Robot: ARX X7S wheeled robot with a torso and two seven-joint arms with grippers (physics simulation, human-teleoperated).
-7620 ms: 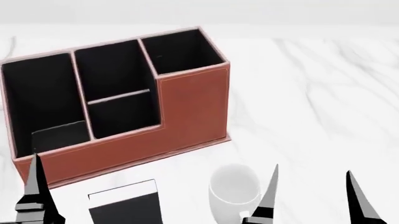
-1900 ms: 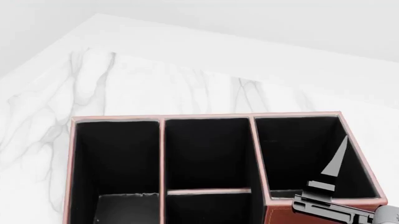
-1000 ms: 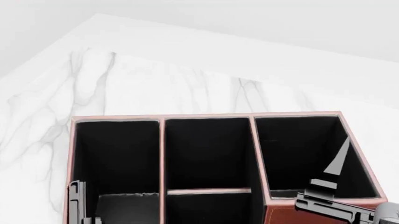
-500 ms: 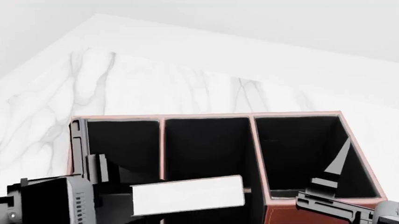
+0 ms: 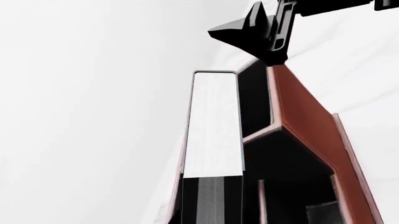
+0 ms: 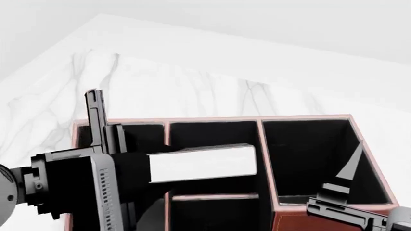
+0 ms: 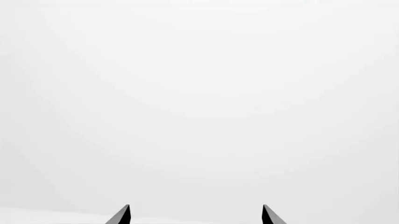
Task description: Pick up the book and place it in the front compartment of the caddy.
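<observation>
The book point(image 6: 202, 163), black covers with white page edges, is held level above the caddy point(image 6: 308, 118), over its left and middle compartments. My left gripper point(image 6: 132, 161) is shut on the book's left end. In the left wrist view the book's white page edge point(image 5: 214, 126) stretches away from the jaws beside the caddy's reddish-brown wall point(image 5: 305, 116). My right gripper point(image 7: 195, 215) is open and empty, its fingertips wide apart against blank white. One right finger point(image 6: 352, 163) stands by the caddy's right compartment.
The caddy stands on a white marble table point(image 6: 192, 86) whose far edge meets a plain white wall. A low divider point(image 6: 215, 197) splits the caddy's middle section into back and front compartments. The right gripper also shows in the left wrist view point(image 5: 262, 28).
My left arm has risen with the book, lifting it up and slightly back over the caddy's compartments. The right arm has stayed still.
</observation>
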